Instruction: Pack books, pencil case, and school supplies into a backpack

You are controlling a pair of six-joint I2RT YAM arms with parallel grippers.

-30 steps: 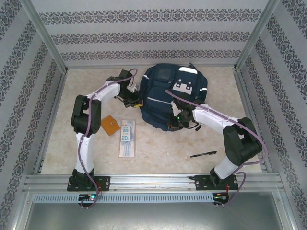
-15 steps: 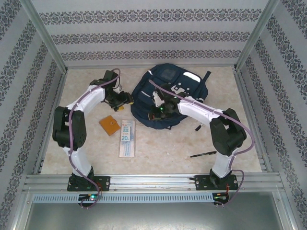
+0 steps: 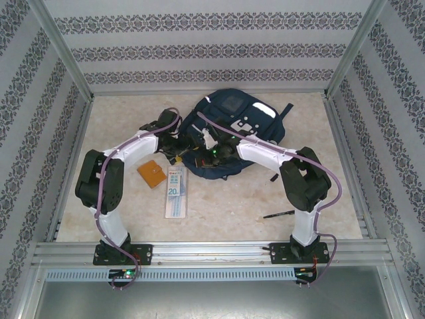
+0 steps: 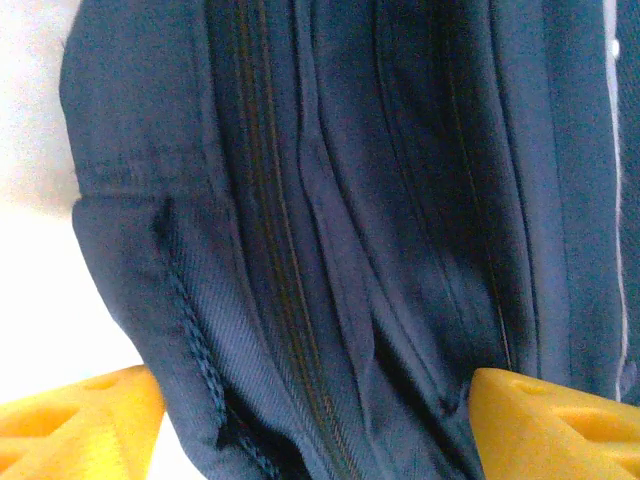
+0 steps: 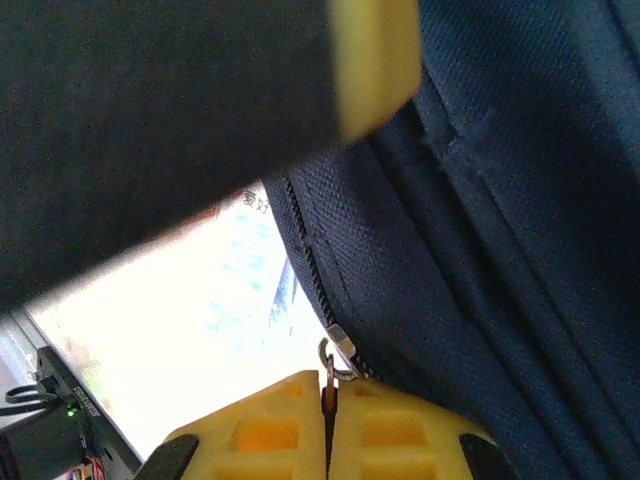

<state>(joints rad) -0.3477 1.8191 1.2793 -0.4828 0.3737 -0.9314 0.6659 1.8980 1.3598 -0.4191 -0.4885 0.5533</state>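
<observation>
Navy fabric of the backpack (image 3: 234, 127) lies on the desk (image 3: 226, 203), its near-left edge hidden under both arms. There the left end effector (image 4: 310, 410) stands spread across a zip seam. The right end effector (image 5: 327, 425) is pressed together, pinching the zipper pull (image 5: 336, 357). Near-left of the backpack, the pencil case (image 3: 175, 191) reads "20"; its smaller print is illegible.

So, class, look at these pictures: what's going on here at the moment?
The right gripper is shut on the backpack's zipper pull, while the left gripper is open over the zipper. The orange square, pencil case and pen lie on the table, not yet packed.
</observation>
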